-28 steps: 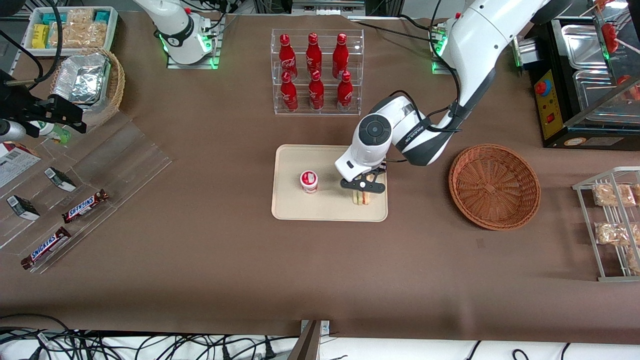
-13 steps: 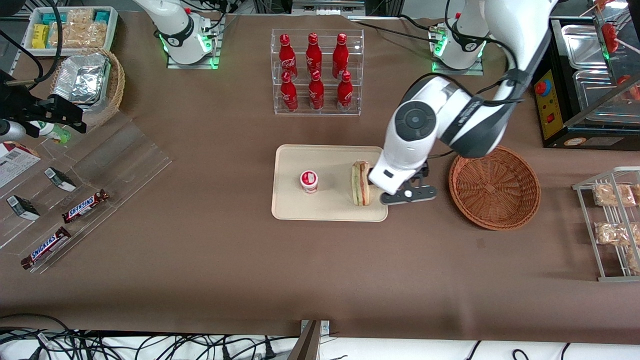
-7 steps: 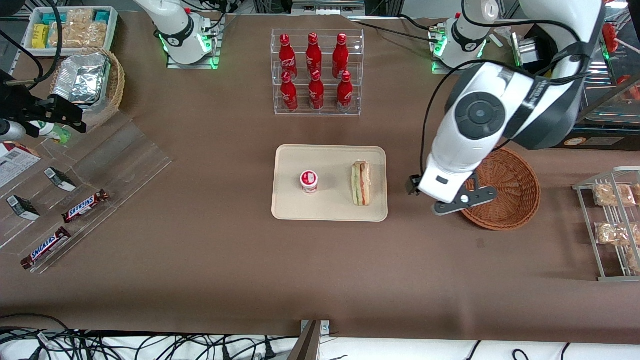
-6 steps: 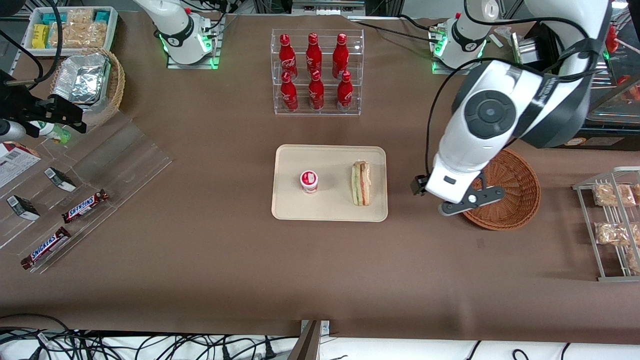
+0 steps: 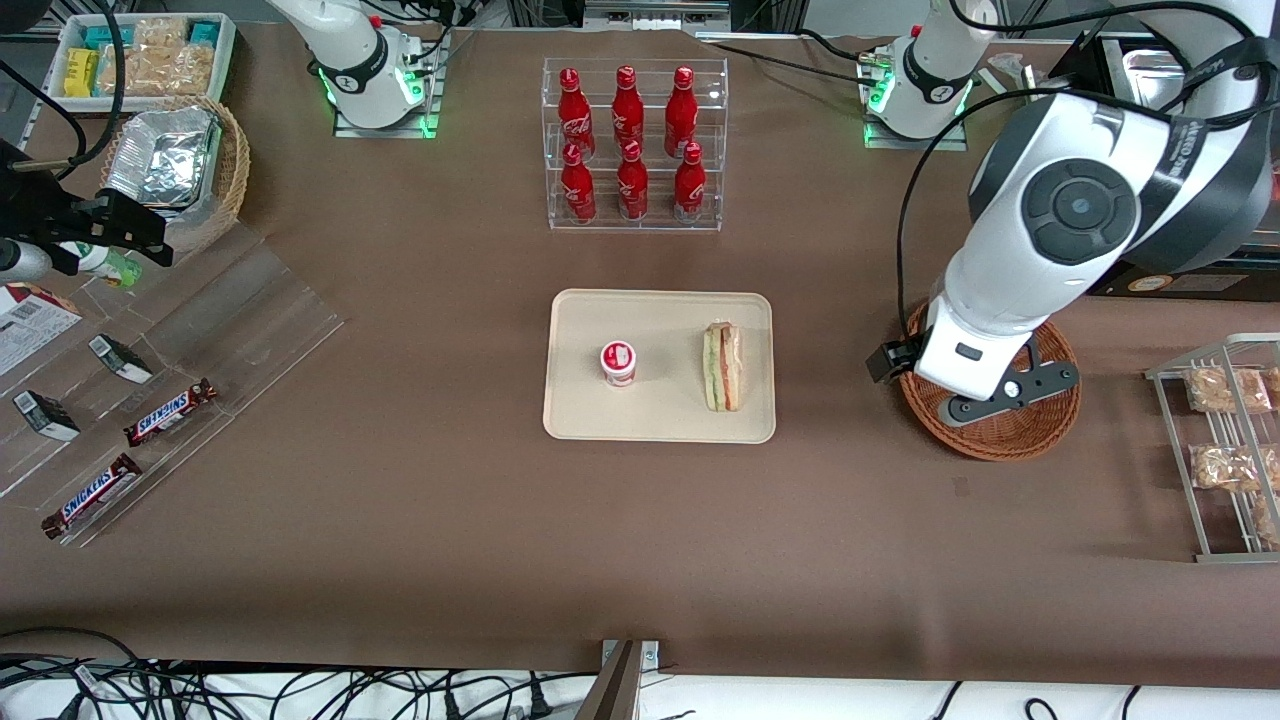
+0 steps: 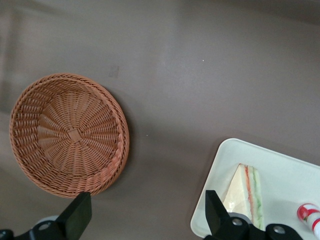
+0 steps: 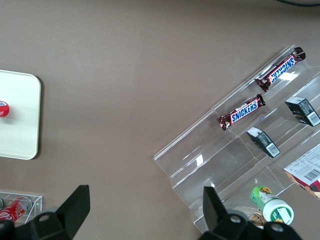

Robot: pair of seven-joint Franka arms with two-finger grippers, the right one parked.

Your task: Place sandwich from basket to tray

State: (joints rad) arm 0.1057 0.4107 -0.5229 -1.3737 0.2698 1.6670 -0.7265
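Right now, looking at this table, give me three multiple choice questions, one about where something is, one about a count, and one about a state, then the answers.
1. Where is the sandwich?
A. In the basket
B. On the tray, beside the small red-lidded cup
C. In the bottle rack

2. How many red bottles stand in the clear rack?
A. Four
B. Six
C. Eight

3. What state is the left arm's tool in?
A. Open and empty, above the basket
B. Shut on the sandwich
C. Shut on the cup

Answers:
1. B: the sandwich lies on the tray, apart from the cup.
2. B: the rack holds two rows of three bottles.
3. A: the tool has its fingers spread with nothing between them, over the basket, whose inside shows bare in the wrist view.
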